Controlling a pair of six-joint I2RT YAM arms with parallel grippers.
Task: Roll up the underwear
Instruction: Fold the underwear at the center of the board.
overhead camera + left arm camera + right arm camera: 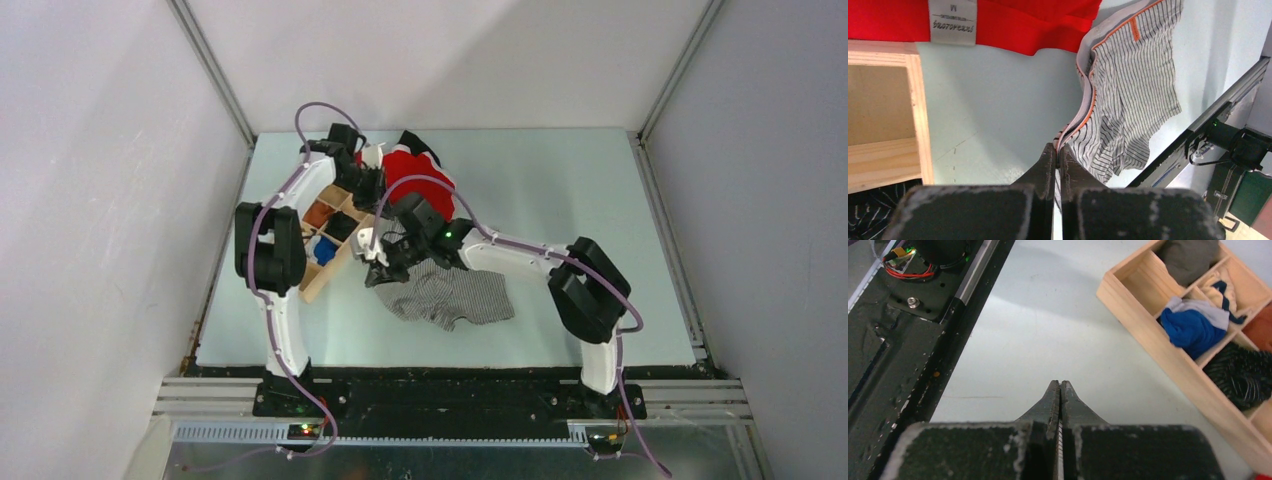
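The grey-and-white striped underwear [455, 295] lies partly on the table, its waistband end lifted towards the back left. In the left wrist view it [1133, 90] stretches away from my left gripper [1057, 147], which is shut on its orange-trimmed waistband. In the top view the left gripper [372, 200] is by the red cloth. My right gripper [378, 272] is at the underwear's left edge. In the right wrist view its jaws [1060, 384] are shut, with a sliver of striped fabric [1058, 440] between them; no cloth shows beyond the tips.
A red cloth [420, 185] with dark trim lies behind the underwear, and its label side shows in the left wrist view [1038, 25]. A wooden divided box [325, 278] holding several rolled garments stands at the left [1158, 345]. The black arm rail runs along the near edge [893, 350].
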